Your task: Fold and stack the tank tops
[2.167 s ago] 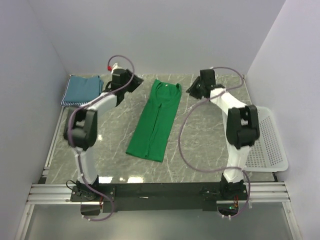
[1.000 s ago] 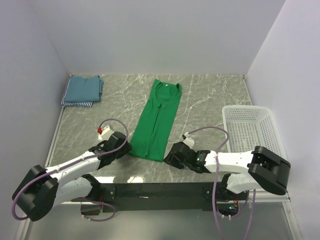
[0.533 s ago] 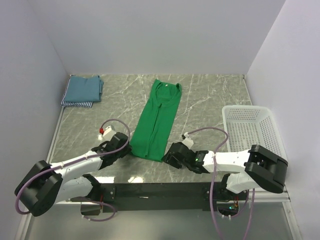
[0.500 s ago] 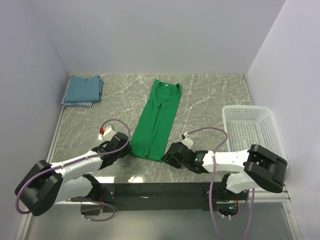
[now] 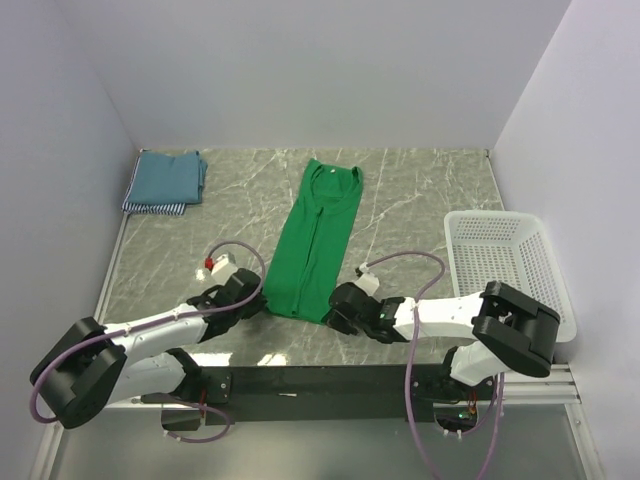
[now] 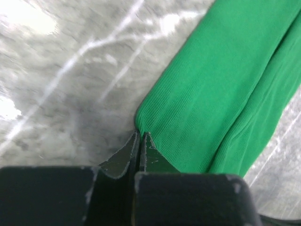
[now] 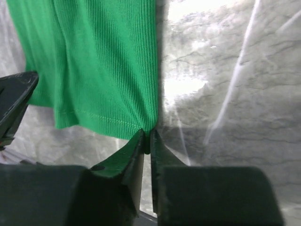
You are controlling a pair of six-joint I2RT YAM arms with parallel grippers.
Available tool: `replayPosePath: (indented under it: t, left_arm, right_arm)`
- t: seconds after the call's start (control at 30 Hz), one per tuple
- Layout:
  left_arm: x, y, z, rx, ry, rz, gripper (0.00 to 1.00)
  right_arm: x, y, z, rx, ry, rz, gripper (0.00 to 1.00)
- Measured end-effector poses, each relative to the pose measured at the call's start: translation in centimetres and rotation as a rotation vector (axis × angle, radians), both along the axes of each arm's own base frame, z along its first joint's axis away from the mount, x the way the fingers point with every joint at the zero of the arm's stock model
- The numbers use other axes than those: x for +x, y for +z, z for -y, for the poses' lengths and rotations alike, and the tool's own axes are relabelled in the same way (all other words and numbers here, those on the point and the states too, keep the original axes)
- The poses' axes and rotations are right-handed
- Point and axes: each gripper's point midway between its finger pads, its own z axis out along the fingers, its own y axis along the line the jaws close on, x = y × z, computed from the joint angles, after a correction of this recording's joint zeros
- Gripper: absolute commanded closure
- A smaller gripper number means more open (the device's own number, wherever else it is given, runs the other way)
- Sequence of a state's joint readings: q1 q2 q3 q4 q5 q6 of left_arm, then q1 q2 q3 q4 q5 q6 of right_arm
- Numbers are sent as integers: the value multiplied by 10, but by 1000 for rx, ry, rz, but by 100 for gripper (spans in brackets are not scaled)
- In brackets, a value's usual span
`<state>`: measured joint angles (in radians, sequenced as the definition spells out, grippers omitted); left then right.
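Top view. The green top (image 5: pixel 315 240) lies flat and lengthwise mid-tabletop (image 5: pixel 420 200), with its neckline at 12 o'clock and its hem at 6 o'clock. There is bare marble on both long sides of it. The blue top (image 5: pixel 168 176) is folded on the striped top (image 5: pixel 155 208) in the 10 o'clock corner, against the wall. The basket (image 5: pixel 505 265) sits at the 4 o'clock edge, well apart from the cloth. The left arm (image 5: pixel 150 330) and right arm (image 5: pixel 440 315) both reach low over the near edge. The left jaws are at the hem's 7 o'clock corner and the right jaws at its 5 o'clock corner. This view cannot show whether either pair is gripping.

Left wrist view. The left jaws are clenched tip to tip, with the tips touching the rounded hem corner of the green top (image 6: pixel 211 94). I cannot tell whether cloth is caught between them. The tabletop (image 6: pixel 61 94) is open from 9 to 12 o'clock.

Right wrist view. The right jaws are nearly together and grasp the hem corner of the green top (image 7: pixel 103 61), and the ribs pucker toward the pinch. Only this view shows the hem stitching. A dark tip of the left jaws shows at 9 o'clock. The tabletop (image 7: pixel 225 94) is open at 3 o'clock.
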<state>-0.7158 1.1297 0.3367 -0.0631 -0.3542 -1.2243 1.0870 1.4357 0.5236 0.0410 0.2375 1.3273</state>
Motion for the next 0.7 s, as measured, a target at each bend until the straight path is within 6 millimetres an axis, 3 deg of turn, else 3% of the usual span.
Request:
replayPosePath:
  t: [0.1, 0.4, 0.7]
  left_arm:
    - [-7, 0, 10, -2, -42, 0, 99]
    - [-53, 0, 48, -30, -202, -36, 99]
    - [-109, 0, 79, -29, -306, -104, 99]
  right_arm:
    - [0, -1, 5, -48, 12, 5, 98]
    - [-18, 8, 53, -200, 67, 24, 100]
    - [-73, -1, 79, -304, 202, -5, 100]
